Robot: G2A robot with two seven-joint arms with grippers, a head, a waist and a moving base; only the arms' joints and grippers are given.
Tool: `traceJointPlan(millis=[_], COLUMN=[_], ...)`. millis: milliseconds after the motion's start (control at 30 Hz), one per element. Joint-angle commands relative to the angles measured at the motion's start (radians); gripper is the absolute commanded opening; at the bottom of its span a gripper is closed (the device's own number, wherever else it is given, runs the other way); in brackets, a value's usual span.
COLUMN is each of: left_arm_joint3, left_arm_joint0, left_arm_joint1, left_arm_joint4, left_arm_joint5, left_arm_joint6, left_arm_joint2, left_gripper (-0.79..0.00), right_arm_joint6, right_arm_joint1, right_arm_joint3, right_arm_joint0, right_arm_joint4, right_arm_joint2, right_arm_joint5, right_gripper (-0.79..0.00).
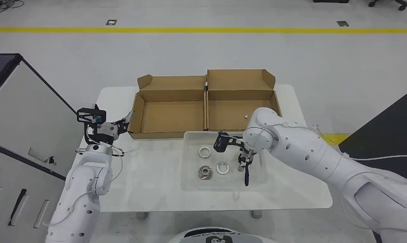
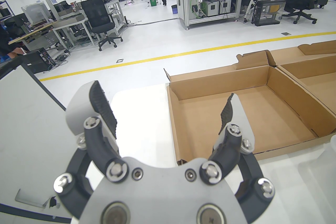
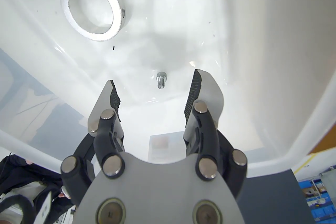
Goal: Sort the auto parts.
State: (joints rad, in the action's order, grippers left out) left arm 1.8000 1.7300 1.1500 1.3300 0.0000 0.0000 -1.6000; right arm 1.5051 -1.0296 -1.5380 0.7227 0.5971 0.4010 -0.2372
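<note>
While right end effector (image 3: 154, 81) hangs released, sm. threaded bolt (image 3: 160, 80) lies in glossy tray (image 3: 236, 25)

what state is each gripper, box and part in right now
left gripper, open, empty
right gripper, open above the bolt
bolt, loose in the tray
ring, lying flat in the tray
left box, flaps open, empty
right box, flaps open, one small piece inside

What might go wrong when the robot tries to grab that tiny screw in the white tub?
1. The screw is tiny and lies on the tub's shiny floor, between the tips of the open right gripper. It may slip out or roll away as the gripper closes.
2. The gripper might also scrape the tub if it comes down too far.
</note>
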Motion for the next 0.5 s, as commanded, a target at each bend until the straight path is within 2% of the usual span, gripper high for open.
traceJointPlan(millis=[0, 333, 367, 467], left_arm_joint3=[0.0, 0.0, 0.0, 0.0], left_arm_joint0=[0.0, 0.0, 0.0, 0.0], left_arm_joint1=[0.0, 0.0, 0.0, 0.0], left_arm_joint4=[0.0, 0.0, 0.0, 0.0], left_arm_joint5=[0.0, 0.0, 0.0, 0.0], left_arm_joint6=[0.0, 0.0, 0.0, 0.0], left_arm_joint2=[0.0, 0.0, 0.0, 0.0], left_gripper=[0.0, 0.0, 0.0, 0.0], right_arm_joint6=[-0.003, -0.011, -0.011, -0.011], right_arm_joint1=[-0.003, -0.024, -0.025, -0.03], right_arm_joint3=[0.008, 0.048, 0.051, 0.057], right_arm_joint0=[0.001, -0.001, -0.001, -0.001], right_arm_joint4=[0.001, 0.008, 0.008, 0.011], right_arm_joint2=[-0.002, -0.013, -0.013, -0.014], right_arm_joint5=[0.0, 0.002, 0.003, 0.005], right_gripper=[-0.249, -0.357, -0.388, -0.397])
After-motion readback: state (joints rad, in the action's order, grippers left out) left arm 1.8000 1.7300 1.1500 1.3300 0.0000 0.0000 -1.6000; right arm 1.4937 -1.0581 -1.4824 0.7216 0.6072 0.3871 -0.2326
